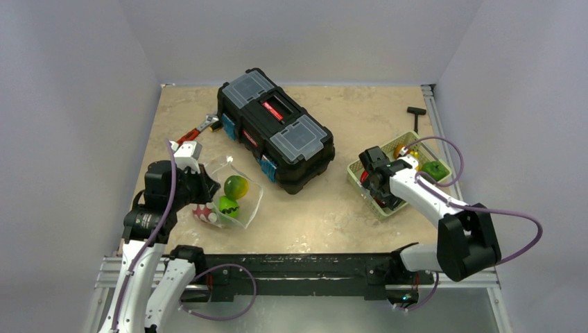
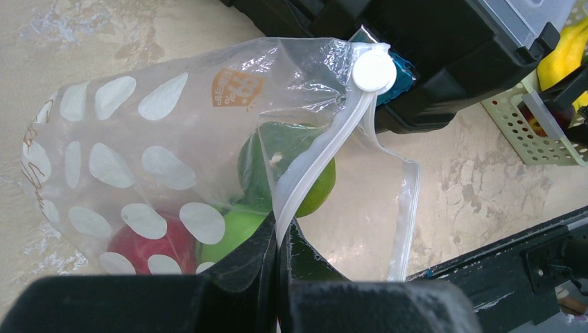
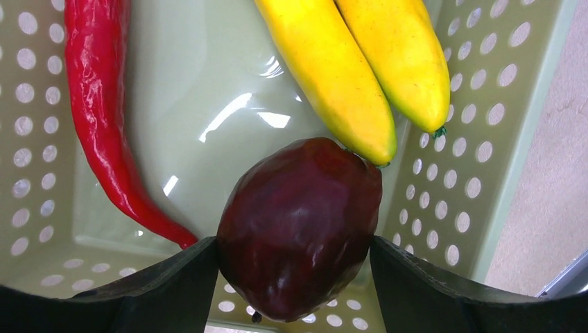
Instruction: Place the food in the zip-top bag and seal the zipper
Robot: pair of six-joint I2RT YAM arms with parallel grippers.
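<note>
Right gripper (image 3: 295, 251) is closing on the dark fruit (image 3: 298, 208) across its widest part: rigid, glossy, probably slippery. Left gripper (image 2: 279, 234) pinches the zipper (image 2: 313, 165) of the limp bag (image 2: 139, 146).

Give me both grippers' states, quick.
Left gripper: closed, pinching the zip-top bag by its zipper.
Right gripper: closing on the dark red fruit, inside the basket.
</note>
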